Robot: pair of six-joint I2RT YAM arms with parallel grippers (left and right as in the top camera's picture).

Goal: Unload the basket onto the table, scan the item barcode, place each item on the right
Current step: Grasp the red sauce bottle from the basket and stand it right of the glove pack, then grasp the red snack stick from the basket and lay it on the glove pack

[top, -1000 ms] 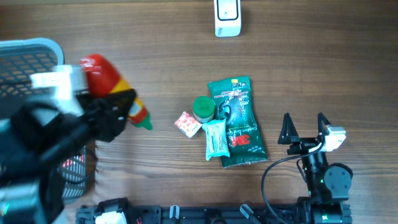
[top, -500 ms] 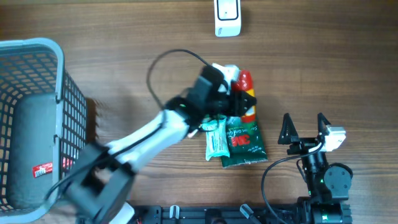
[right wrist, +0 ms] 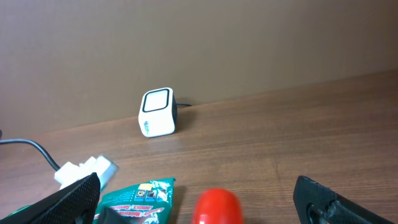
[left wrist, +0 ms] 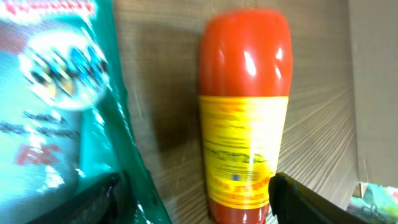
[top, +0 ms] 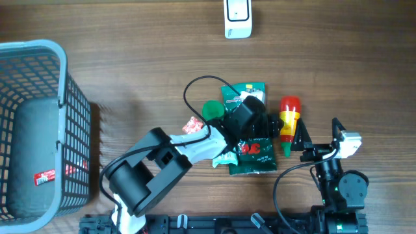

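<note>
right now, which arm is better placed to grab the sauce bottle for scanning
Left, probably: the left gripper sits open just left of the bottle, while the right gripper is open beside it.

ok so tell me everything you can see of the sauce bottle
The bottle looks like glossy plastic: a red body, a yellow label band and a green tip. It lies flat on the wooden table, right of the green packet with bare wood between them. Its rounded red end points toward the scanner and its tip toward the robot. The left gripper is open just left of it. The label print is too blurred to read.
</note>
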